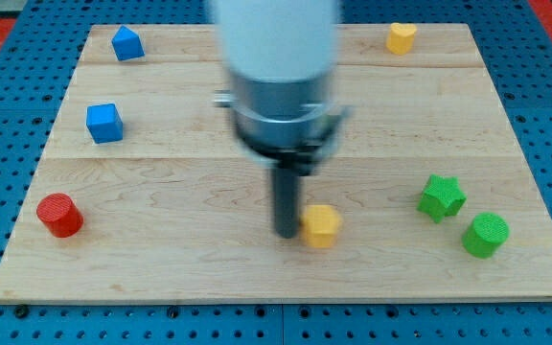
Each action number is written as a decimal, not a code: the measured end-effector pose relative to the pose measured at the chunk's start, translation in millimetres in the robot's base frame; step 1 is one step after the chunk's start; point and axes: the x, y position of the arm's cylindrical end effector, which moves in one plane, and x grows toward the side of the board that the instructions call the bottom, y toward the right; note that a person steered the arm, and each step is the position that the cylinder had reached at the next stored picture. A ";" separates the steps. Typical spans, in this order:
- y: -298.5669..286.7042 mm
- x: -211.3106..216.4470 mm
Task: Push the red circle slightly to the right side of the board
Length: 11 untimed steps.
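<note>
The red circle (59,215) lies near the board's left edge, toward the view's bottom. My tip (287,233) is at the end of the dark rod, near the board's middle bottom, far to the right of the red circle. The tip stands right against the left side of a yellow block (322,225). The arm's white and grey body (278,77) blurs the board's top middle.
A blue block (127,43) sits at the top left, a blue cube (104,123) below it. A yellow block (402,37) sits at the top right. A green star (441,197) and a green circle (486,235) lie at the right. The wooden board (161,278) lies on blue pegboard.
</note>
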 end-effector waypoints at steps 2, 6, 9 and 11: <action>34.8 3.6; -280.7 52.7; -276.7 -20.4; -264.0 -20.5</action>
